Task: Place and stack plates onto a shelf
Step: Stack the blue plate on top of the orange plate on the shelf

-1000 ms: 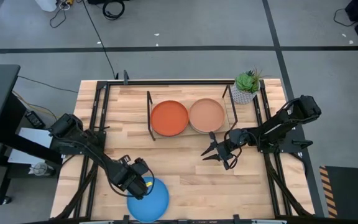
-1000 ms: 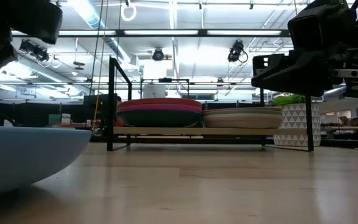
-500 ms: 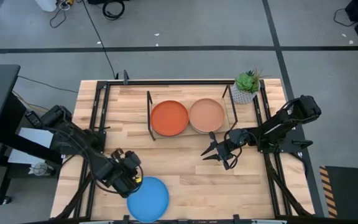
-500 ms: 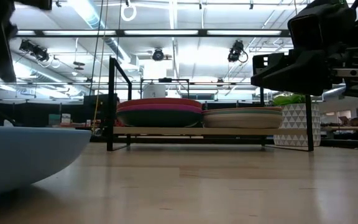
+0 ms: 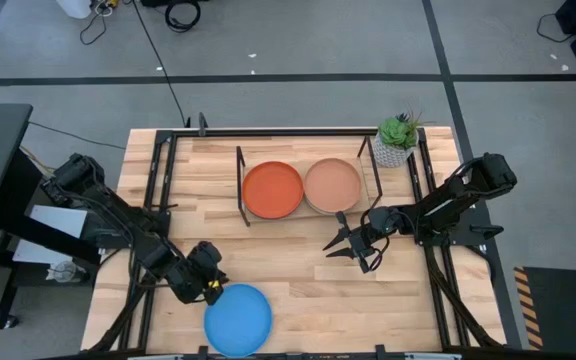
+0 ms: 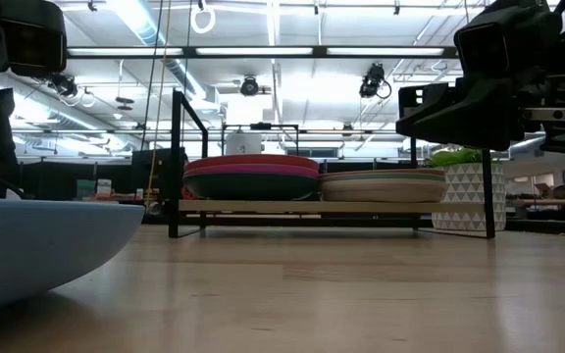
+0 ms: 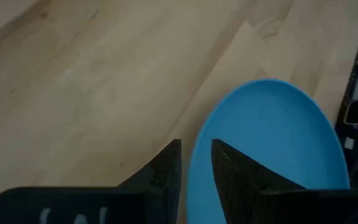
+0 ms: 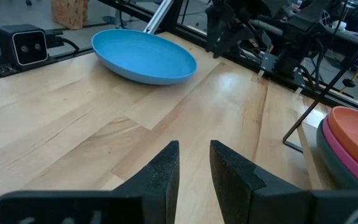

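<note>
Two narrowly parted fingers mark the left claw (image 5: pixel 211 289), hovering at the blue plate's (image 5: pixel 238 319) rim, gripping nothing. That plate lies flat on the desk (image 5: pixel 298 270), well apart from the shelf (image 5: pixel 308 190) with its two plate stacks. Nearer the shelf, the right claw (image 5: pixel 340 248) hangs spread, empty.

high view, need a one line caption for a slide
Left gripper beside the blue plate; right gripper waits by the shelf.
</note>
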`<state>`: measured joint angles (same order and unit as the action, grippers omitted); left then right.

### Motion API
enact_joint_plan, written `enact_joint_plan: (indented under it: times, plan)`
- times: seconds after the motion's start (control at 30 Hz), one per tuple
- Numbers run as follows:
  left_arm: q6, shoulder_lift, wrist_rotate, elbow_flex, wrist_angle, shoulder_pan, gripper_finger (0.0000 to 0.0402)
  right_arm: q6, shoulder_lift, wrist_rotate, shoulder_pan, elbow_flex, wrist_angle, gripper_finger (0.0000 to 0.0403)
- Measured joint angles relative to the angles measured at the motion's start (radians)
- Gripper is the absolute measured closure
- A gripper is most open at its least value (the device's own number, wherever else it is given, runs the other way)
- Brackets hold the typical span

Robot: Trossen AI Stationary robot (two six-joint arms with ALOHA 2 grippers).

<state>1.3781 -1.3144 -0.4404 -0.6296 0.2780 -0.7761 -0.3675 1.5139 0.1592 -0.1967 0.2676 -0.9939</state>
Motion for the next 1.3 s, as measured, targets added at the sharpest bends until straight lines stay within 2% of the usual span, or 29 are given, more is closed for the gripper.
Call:
enact_joint_plan:
  times: [0.13, 0.27, 0.43, 0.57, 0.77, 0.93, 1.1, 1.3]
  plan:
    - [0.011, -0.008, -0.001, 0.000, 0.004, 0.003, 0.0296, 0.008, 0.000, 0.000, 0.000, 0.000, 0.001, 0.0307]
    - [0.012, -0.008, -0.010, 0.001, 0.006, 0.008, 0.0262, 0.009, 0.000, 0.000, 0.000, 0.000, 0.003, 0.0307]
    - [-0.061, -0.008, -0.030, 0.001, 0.004, 0.011, 0.0208, 0.017, 0.000, 0.000, 0.000, 0.000, 0.008, 0.0307]
    - [-0.107, -0.042, -0.028, 0.001, -0.002, 0.010, 0.0193, 0.017, 0.000, 0.000, 0.000, 0.000, 0.016, 0.0307]
    - [-0.119, -0.136, 0.047, 0.001, -0.092, 0.011, 0.0204, 0.025, 0.000, 0.000, 0.000, 0.000, 0.018, 0.0307]
    - [-0.142, -0.181, 0.067, 0.000, -0.161, 0.009, 0.0216, 0.025, 0.000, 0.000, 0.000, 0.000, 0.017, 0.0307]
    - [-0.143, -0.209, 0.078, 0.000, -0.153, 0.009, 0.0226, 0.025, 0.000, 0.000, 0.000, 0.000, 0.017, 0.0307]
    - [-0.145, -0.225, 0.079, 0.000, -0.150, 0.011, 0.0275, 0.025, 0.000, 0.000, 0.000, 0.000, 0.016, 0.0307]
